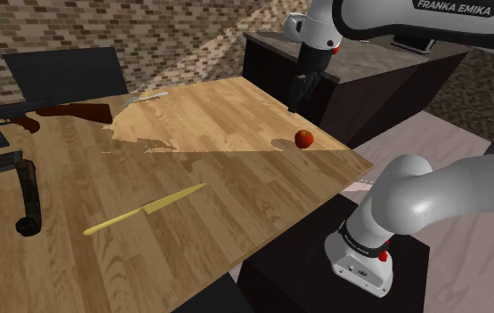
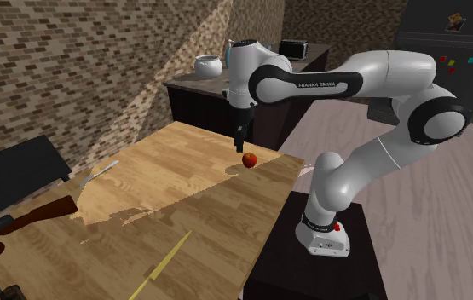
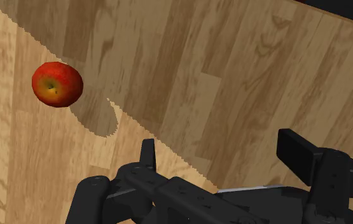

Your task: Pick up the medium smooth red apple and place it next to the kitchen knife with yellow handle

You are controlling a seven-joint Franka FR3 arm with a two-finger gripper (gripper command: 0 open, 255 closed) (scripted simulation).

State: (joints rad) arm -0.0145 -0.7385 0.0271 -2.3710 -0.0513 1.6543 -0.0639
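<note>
One apple [image 1: 304,139], red with a yellow-green blush round the stem hollow, sits on the wooden table [image 1: 236,173]. It is close to the edge facing the dark counter [image 1: 369,76], not far from the corner nearest the stand.

The yellow-handled knife [image 1: 145,210] lies flat, well apart from it, further down the table toward the opposite end.

The gripper [image 1: 294,102] hangs above the table beside the apple, not over it. In the wrist view the fingers [image 3: 146,156] stand wide apart with bare wood between them, and the apple is off to one side. Nothing is held.

Handling, my judgement:
- The fruit is rigid, fairly light, and will not crush under a moderate squeeze.
- The skin looks smooth and glossy, so I expect it to be slippery. The round body may roll if one finger nudges it first.
- The stem hollow seems to face up, so I would come straight down and close across the widest girth.
- The pads should sit level on opposite sides at or just below the middle, so it cannot squirt out upward.
</note>
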